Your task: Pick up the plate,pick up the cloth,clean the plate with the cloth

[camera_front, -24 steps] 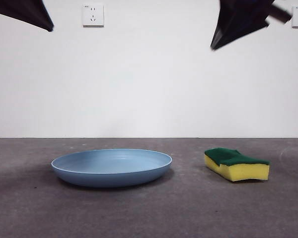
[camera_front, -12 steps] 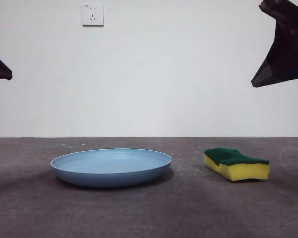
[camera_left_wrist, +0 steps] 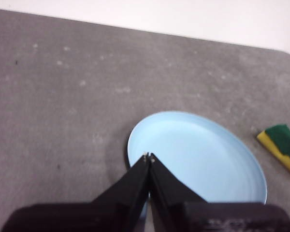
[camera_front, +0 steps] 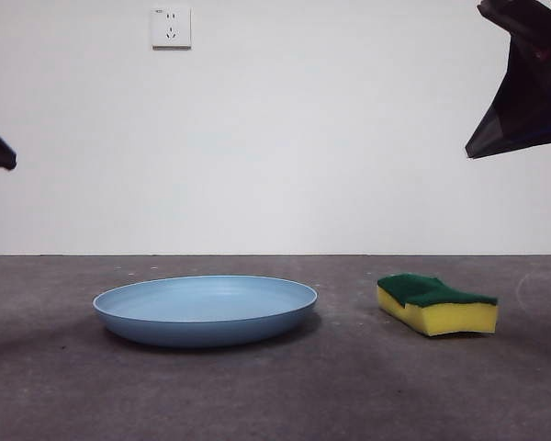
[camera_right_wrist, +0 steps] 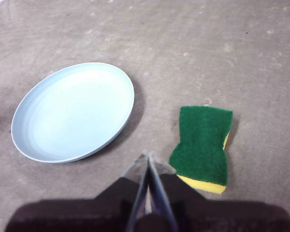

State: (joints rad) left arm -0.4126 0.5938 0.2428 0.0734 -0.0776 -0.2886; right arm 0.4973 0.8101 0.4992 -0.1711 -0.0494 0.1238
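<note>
we are working over a grey tabletop (camera_front: 257,395), and both task things are lying untouched on it, so the step in hand, as we judge it, is the first one: getting hold of the plate (camera_front: 205,309). the plate is sitting flat near the middle of the tabletop with its rim all clear. to do this well we are wanting the left hand (camera_left_wrist: 149,157) to open first, since its two black jaws are pressed together at the tips and holding nothing. in the left wrist view it is hanging short of the plate's near rim, off to the left, so we are thinking of a descent onto that edge, one jaw slipping under the rim and one over it, because the plate is shallow and lying flush and a grip from straight above is likely to slide off.

the sponge (camera_front: 437,304) is lying well apart from the plate, green layer up, yellow foam below. the right hand (camera_right_wrist: 148,157) is also closed and empty, and is hovering high on the right, short of the sponge, so it is well placed to take it.

nothing is standing in the way of either reach. the only other thing we are seeing is a wall socket (camera_front: 171,27) on the white wall behind, well clear of the work.
</note>
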